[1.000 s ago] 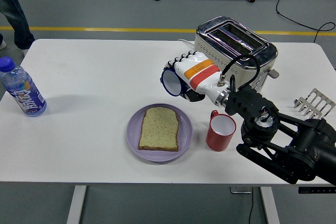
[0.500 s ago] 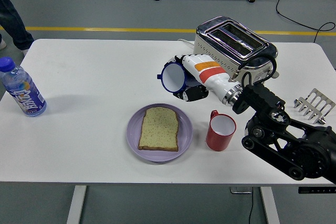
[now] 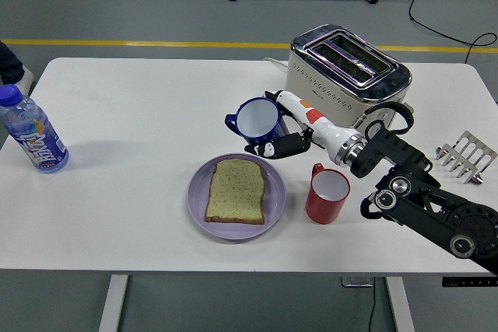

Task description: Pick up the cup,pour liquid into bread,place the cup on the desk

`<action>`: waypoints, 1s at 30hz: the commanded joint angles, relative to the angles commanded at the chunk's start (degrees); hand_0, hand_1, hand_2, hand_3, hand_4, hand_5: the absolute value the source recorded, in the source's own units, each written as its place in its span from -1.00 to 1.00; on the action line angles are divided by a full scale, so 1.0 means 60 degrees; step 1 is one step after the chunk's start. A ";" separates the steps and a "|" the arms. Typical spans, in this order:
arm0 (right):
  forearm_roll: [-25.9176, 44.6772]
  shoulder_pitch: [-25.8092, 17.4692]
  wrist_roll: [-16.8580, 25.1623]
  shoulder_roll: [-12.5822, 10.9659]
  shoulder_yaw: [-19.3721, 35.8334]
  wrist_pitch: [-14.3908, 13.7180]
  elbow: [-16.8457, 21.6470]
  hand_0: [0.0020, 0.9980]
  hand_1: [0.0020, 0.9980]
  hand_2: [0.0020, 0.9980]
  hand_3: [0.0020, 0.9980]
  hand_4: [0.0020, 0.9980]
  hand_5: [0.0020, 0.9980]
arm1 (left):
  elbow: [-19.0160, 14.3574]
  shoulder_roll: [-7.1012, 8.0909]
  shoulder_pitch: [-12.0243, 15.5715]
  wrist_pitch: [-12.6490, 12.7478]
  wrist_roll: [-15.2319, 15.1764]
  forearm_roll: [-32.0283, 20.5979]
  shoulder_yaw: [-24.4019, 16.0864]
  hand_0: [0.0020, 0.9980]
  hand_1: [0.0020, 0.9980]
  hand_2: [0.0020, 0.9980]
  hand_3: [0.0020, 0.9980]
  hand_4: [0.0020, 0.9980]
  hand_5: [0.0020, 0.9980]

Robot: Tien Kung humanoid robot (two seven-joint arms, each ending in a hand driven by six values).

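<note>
My right hand (image 3: 277, 134), white with black fingers, is shut on a blue cup (image 3: 257, 119) with a white inside. The cup sits nearly upright, its mouth tilted toward the camera and its handle pointing left. It hovers just above and behind the far rim of the purple plate (image 3: 199, 206). A slice of bread (image 3: 236, 190) lies flat on that plate. The cup does not touch the table. The left arm is not in view.
A red mug (image 3: 327, 195) stands right of the plate, under my forearm. A chrome toaster (image 3: 347, 70) is behind the hand. A water bottle (image 3: 31, 133) stands at the far left, a metal rack (image 3: 465, 155) at the right edge. A person's leg (image 3: 9, 57) shows top left.
The hand has rolled back, turning the blue cup from lying on its side, mouth toward the left, to nearly upright. The person's legs moved off to the left.
</note>
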 joint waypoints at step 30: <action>0.1245 -0.0985 0.0171 -0.0430 0.1156 0.0385 0.0531 -0.06 -0.14 0.07 0.03 0.33 -1.00 | 0.0017 -0.0025 0.0010 0.0003 0.0016 0.0080 -0.0063 0.38 0.51 0.55 0.22 -0.21 1.00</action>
